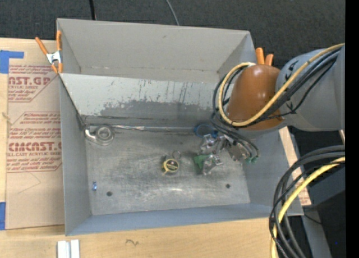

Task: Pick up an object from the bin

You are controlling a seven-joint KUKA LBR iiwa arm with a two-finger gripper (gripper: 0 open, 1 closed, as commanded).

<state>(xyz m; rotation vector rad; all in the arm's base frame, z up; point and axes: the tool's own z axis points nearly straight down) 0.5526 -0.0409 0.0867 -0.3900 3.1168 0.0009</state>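
My gripper (pixel 211 157) is low over the bin floor, right of the middle. A small green object (pixel 199 163) lies right against its left side, touching or nearly touching it. A small round yellow and black thing (pixel 170 165) sits on the floor a little further left, apart from the gripper. Just behind the gripper, near the back wall, is a small blue piece (pixel 201 130).
A clear ring-shaped thing (pixel 104 134) lies in the far left corner of the floor. A tiny blue bit (pixel 94 185) rests near the front left. The arm with its orange cover and cables hangs over the bin's right wall.
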